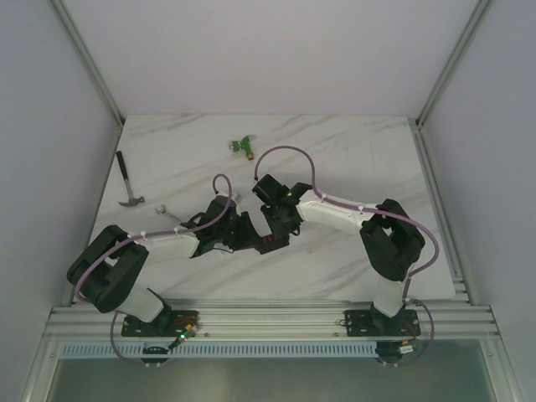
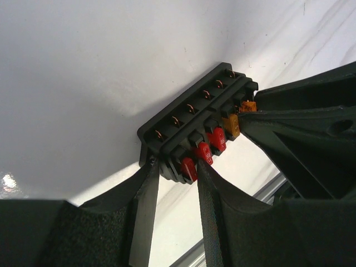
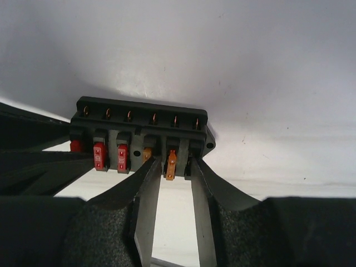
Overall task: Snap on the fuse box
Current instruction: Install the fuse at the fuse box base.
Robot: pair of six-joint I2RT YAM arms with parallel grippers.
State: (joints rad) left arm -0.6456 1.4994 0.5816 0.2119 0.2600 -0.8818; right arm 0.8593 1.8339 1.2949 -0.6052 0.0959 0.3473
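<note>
The fuse box (image 1: 266, 242) is a black block with a row of red and orange fuses; it sits on the white table between the two arms. In the left wrist view the fuse box (image 2: 194, 119) has its near end between my left gripper (image 2: 175, 165) fingers, which press on both sides beside a red fuse. In the right wrist view my right gripper (image 3: 173, 162) is still part open at the other end of the fuse box (image 3: 142, 125), astride an orange fuse. In the top view the left gripper (image 1: 243, 233) and right gripper (image 1: 276, 228) meet at the box. No clear cover shows on it.
A green T-shaped connector (image 1: 244, 146) lies at the far middle of the table. A hammer (image 1: 127, 188) lies at the left edge. A small pale piece (image 1: 163, 209) lies beside the left arm. Metal frame rails run along the near edge (image 1: 268, 318).
</note>
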